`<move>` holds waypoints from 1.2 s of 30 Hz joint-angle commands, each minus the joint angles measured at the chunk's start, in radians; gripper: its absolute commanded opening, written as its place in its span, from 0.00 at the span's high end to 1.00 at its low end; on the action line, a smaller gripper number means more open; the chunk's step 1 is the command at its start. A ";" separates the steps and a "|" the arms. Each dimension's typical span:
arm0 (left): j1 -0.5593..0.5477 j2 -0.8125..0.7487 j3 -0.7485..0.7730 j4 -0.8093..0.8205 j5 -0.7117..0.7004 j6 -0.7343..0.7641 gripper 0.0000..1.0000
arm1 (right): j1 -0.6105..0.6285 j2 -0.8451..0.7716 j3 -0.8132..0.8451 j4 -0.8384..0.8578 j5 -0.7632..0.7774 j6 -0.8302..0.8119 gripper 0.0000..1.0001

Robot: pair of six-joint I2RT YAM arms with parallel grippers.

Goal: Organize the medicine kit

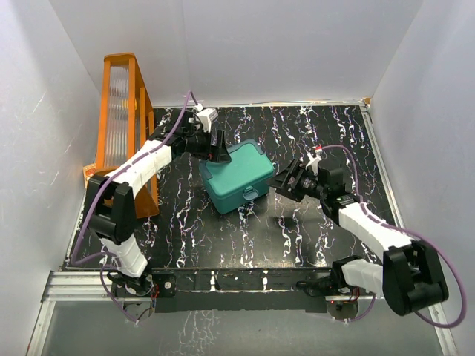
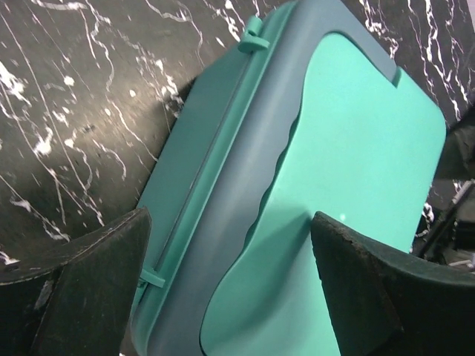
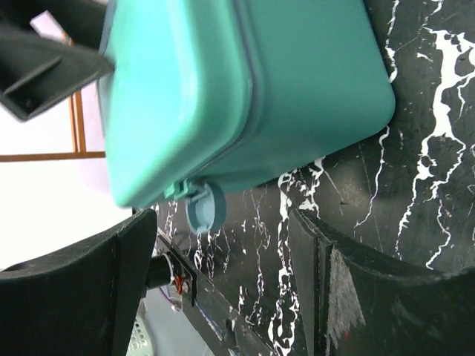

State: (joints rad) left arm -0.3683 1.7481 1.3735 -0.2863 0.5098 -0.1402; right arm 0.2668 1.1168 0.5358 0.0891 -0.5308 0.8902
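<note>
Top view. Black white-veined table (image 1: 312, 222). The medicine kit (image 1: 237, 176) sits near the middle, a little toward the far side. It is turned at an angle, with the lid down. Its latch (image 1: 251, 194) is on the near face. A tall orange rack (image 1: 122, 111) stands at the far left, well apart from the kit.

The left gripper (image 1: 218, 150) is at the kit's far-left corner, over the lid edge. The right gripper (image 1: 291, 180) is just beside the kit's right end, pointing at it. I cannot tell from here whether either touches the box.

Left wrist view. Looking down on the medicine kit (image 2: 349, 148), which fills most of the frame: pale lid panel, darker rim. A small tab (image 2: 254, 35) shows on one long edge. The left gripper (image 2: 230, 252) is spread wide, with one dark finger (image 2: 89, 289) on either side of the view. The box shows across the gap between them and nothing is pinched. The table (image 2: 74, 111) shows at left.

Right wrist view. The medicine kit (image 3: 245, 81) sits in the upper half, seen side-on, and the round latch (image 3: 205, 208) hangs off its edge. The right gripper (image 3: 223, 230) is also wide, holding nothing. Its fingers (image 3: 371, 297) stand apart, with the latch at the mouth of the gap. I cannot tell whether they touch it. The table (image 3: 415, 148) is at right.
</note>
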 commanded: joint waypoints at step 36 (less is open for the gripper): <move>-0.050 -0.169 -0.320 -0.040 0.139 -0.262 0.27 | 0.128 0.084 0.147 -0.074 0.092 0.209 0.17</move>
State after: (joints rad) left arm -0.3786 1.5826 1.1084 -0.2691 0.6590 -0.4019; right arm 0.3862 1.2297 0.5659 0.0875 -0.5327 1.1130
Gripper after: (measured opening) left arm 0.742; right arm 0.842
